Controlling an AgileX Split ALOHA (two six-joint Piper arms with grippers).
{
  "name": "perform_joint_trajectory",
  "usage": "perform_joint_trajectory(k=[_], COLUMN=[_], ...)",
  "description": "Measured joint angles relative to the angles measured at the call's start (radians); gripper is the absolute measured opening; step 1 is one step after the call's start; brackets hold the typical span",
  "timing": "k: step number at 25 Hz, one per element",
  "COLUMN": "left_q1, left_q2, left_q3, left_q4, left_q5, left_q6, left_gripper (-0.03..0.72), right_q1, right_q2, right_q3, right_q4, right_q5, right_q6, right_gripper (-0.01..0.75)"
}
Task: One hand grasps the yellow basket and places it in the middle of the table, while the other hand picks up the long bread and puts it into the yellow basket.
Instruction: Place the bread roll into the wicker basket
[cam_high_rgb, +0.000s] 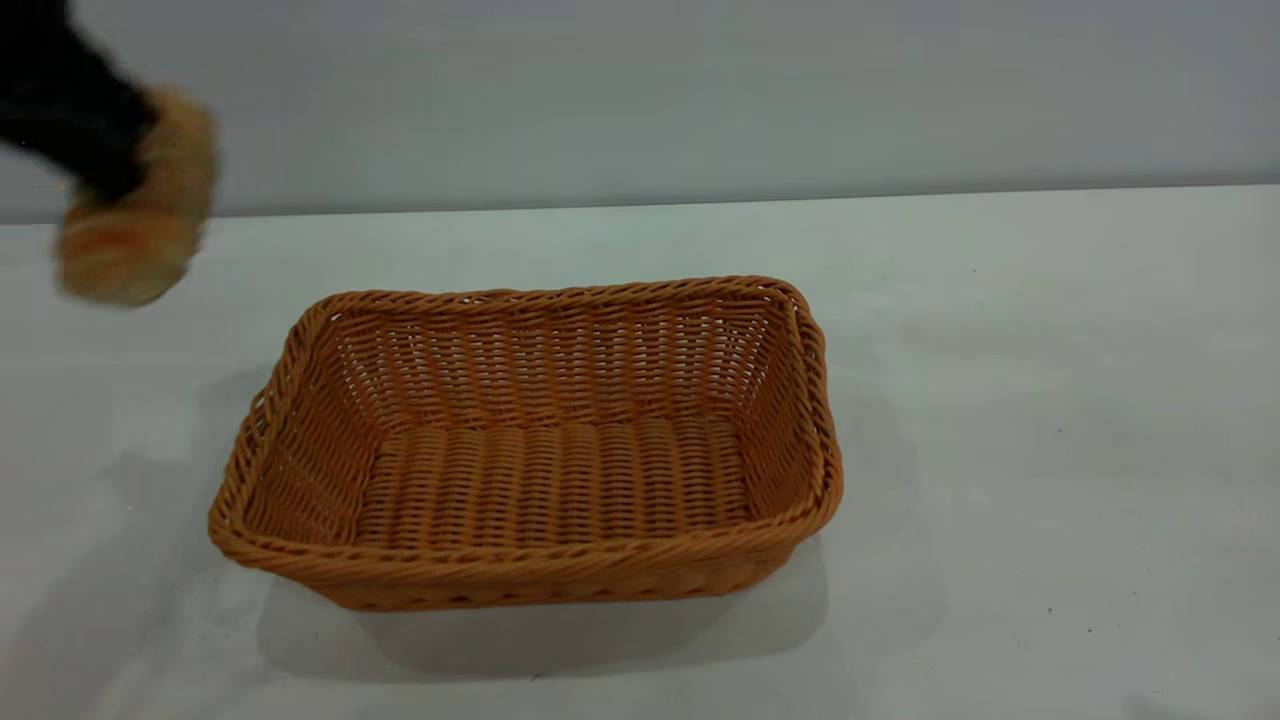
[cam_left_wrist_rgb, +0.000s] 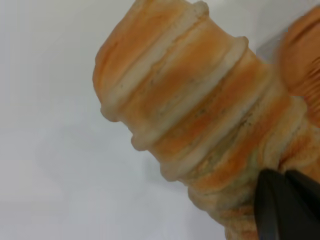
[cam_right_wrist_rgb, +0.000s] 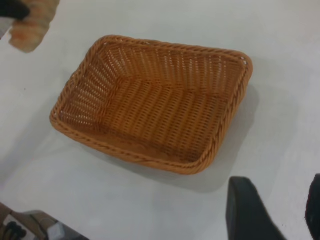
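Observation:
The yellow basket (cam_high_rgb: 530, 450) (cam_right_wrist_rgb: 155, 102) stands empty in the middle of the white table (cam_high_rgb: 1050, 420). High at the far left, above the table and to the left of the basket, my left gripper (cam_high_rgb: 110, 175) is shut on the long bread (cam_high_rgb: 135, 215). The left wrist view is filled by the striped bread (cam_left_wrist_rgb: 200, 115), with a black finger (cam_left_wrist_rgb: 280, 210) pressed against it and a bit of the basket (cam_left_wrist_rgb: 302, 60) behind. In the right wrist view the bread (cam_right_wrist_rgb: 32, 22) shows at a corner. My right gripper (cam_right_wrist_rgb: 280, 210) hangs open over bare table beside the basket, holding nothing.
A plain grey wall (cam_high_rgb: 700, 90) runs behind the table's far edge. Bare tabletop lies to the right of the basket and in front of it. A piece of grey equipment (cam_right_wrist_rgb: 30, 227) shows at one corner of the right wrist view.

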Motion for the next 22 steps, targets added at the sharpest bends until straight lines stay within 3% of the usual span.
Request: perform_joint_trajectory(k=[7, 15, 22], left_q1=[-0.145, -0.271, -0.293], left_q2=[0.115, 0.212, 0.216], left_q3=[-0.118, -0.123, -0.130], left_q4=[-0.068, -0.082, -0.083], left_q5=[0.035, 0.041, 0.041], left_q6=[0.018, 0.020, 0.020], left_gripper=[-0.002, -0.002, -0.002], right_q1=[0.000, 0.000, 0.000], right_q2=[0.000, 0.000, 0.000], right_q3=[0.000, 0.000, 0.000], right_q4=[0.000, 0.001, 0.003], right_q5=[0.004, 0.006, 0.006], right_q6=[-0.007, -0.008, -0.008], right_gripper=[0.335, 0.335, 0.329])
